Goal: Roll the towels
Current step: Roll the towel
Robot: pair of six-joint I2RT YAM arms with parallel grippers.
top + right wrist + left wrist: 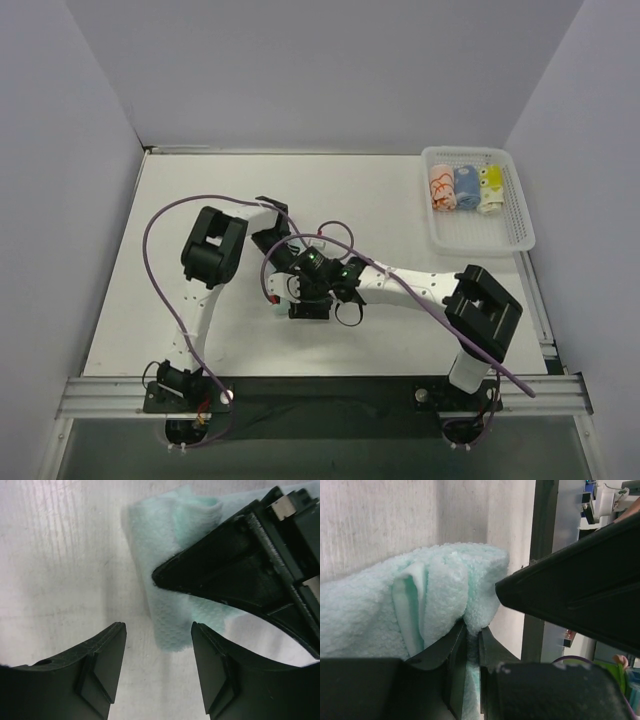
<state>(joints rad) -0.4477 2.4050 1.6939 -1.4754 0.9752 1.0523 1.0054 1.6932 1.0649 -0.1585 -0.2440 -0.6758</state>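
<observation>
Inward, left arm (pixel 212 252), fingers (pixel 436 655) tight on mint towel (pixel 445 580)

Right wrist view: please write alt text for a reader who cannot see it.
The open right end effector hovers over a white table, its two black fingers pointing at a pale green towel. The left end effector reaches in from the right across the towel.

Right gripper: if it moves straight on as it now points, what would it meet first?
Probably the towel: its end lies just ahead of the right gripper, which is open. Depth is unclear.
</observation>
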